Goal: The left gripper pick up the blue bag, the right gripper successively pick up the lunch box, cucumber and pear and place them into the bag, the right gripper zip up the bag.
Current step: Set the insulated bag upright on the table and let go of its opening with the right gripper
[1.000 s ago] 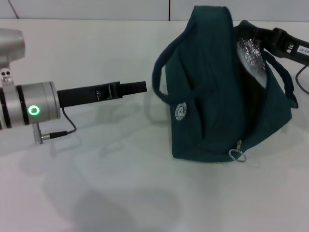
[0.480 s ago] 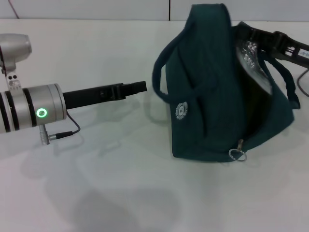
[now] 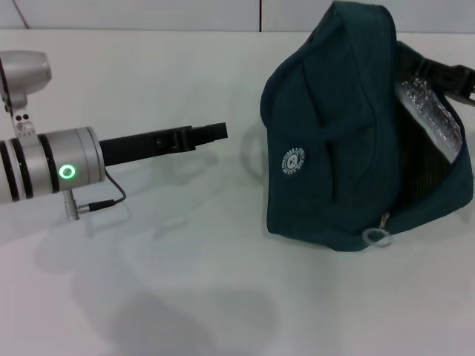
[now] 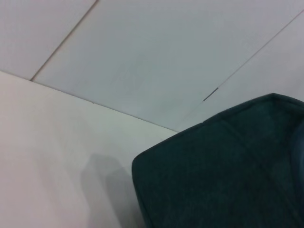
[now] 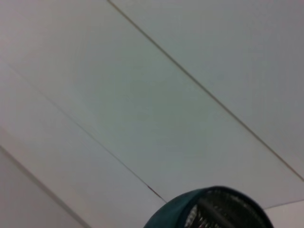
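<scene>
The blue bag [image 3: 349, 148] stands at the right of the white table, leaning, its mouth open toward the right so the silver lining [image 3: 430, 104] shows. Its zipper ring [image 3: 377, 236] hangs low at the front, and the white logo [image 3: 293, 162] faces me. My left gripper [image 3: 221, 132] hovers to the left of the bag, pointing at it with a gap between. A dark part of my right gripper [image 3: 456, 76] shows at the bag's upper right rim. The bag's fabric [image 4: 223, 171] fills a corner of the left wrist view, and its top [image 5: 213, 209] shows in the right wrist view. Lunch box, cucumber and pear are out of view.
The white table [image 3: 185, 282] stretches in front of and left of the bag. A pale wall [image 3: 148, 13] with seams runs along the back. The left arm's silver wrist [image 3: 52, 170] with its green light is at the far left.
The bag has shifted to the right and leaned further over, together with the right gripper at its rim. The left arm has barely moved.
</scene>
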Tool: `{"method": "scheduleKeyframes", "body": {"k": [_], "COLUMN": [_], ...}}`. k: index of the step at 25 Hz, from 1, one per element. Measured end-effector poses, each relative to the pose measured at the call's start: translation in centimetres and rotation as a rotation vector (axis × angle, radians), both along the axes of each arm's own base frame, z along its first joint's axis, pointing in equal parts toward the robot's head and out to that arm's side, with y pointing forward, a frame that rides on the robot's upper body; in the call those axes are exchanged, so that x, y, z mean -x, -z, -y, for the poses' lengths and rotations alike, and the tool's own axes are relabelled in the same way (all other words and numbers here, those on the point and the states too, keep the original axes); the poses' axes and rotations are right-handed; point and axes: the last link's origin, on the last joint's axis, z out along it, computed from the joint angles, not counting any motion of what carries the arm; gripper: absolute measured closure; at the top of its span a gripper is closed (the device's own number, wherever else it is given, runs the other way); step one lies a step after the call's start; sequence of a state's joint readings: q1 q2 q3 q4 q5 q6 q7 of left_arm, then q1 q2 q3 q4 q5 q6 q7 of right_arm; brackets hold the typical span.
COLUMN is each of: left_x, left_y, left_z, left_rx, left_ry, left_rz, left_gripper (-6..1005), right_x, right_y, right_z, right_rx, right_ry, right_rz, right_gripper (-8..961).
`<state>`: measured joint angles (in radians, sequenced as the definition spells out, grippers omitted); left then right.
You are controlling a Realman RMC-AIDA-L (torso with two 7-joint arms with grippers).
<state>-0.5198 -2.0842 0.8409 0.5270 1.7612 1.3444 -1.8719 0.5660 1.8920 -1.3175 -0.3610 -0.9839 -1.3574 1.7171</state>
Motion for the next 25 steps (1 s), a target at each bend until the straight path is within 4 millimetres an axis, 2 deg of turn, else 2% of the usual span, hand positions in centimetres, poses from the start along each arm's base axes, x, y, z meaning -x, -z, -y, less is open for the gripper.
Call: {"method": "scheduleKeyframes", "body": {"k": [1, 6, 10, 17, 20, 25], "left_x": [0.0, -0.3, -1.0, -3.7, -5.1, -7.2], "left_y": [0.0, 0.1, -0.5, -3.6, -4.6, -4.5], "left_z": [0.0, 0.3, 0.9, 1.1, 0.7, -0.5], "left_rx": [0.001, 0.014, 0.049, 0.098, 0.144, 0.271], "left_ry": [0.001, 0.014, 0.067, 0.171, 0.180, 0.153], "left_rz": [0.000, 0.013, 0.051, 0.156, 0.164, 0.107], "left_gripper": [926, 926, 925, 925, 924, 900], "right_x": [0.0, -0.6, -0.8, -0.9, -0.9, -1.0], "right_y": [0.1, 0.6, 0.6, 0.9, 1.1, 1.3], "right_z": [0.0, -0.1, 0.0, 0.2, 0.3, 0.4], "right_rx": [0.002, 0.010, 0.010, 0.019, 0.020, 0.024], "right_ry": [0.001, 0.043, 0.054, 0.056, 0.055, 0.050], "right_rz": [0.003, 0.012, 0.013, 0.021, 0.023, 0.033], "right_gripper": [698, 463, 379, 233, 225, 220]}}
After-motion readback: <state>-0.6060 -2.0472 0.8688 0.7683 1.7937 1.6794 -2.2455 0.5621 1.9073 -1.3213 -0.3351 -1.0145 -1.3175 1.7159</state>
